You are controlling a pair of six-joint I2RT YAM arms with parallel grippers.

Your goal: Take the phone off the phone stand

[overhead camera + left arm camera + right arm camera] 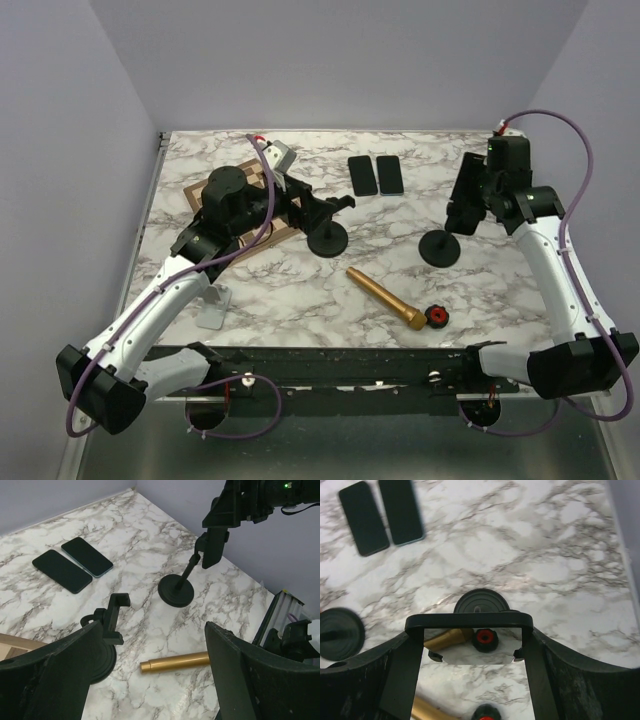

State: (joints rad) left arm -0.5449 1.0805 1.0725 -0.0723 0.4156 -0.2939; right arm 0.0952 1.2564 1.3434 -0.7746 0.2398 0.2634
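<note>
The phone [472,647] stands upright in the clamp of the right phone stand [439,248], and its glossy screen mirrors the table. My right gripper [472,635] comes down over it from above, with a finger pressed on each long side. From the left wrist view the phone [214,540] still sits against the head of the phone stand [176,590]. My left gripper [150,680] is wide open and holds nothing. It hovers beside a second, empty stand [114,622].
Two dark phones [362,175] [389,174] lie flat at the back middle. A gold tube [385,298] and a red-and-black knob [437,316] lie near the front. A wooden board [205,195] sits under the left arm, and a small white stand [213,310] is at front left.
</note>
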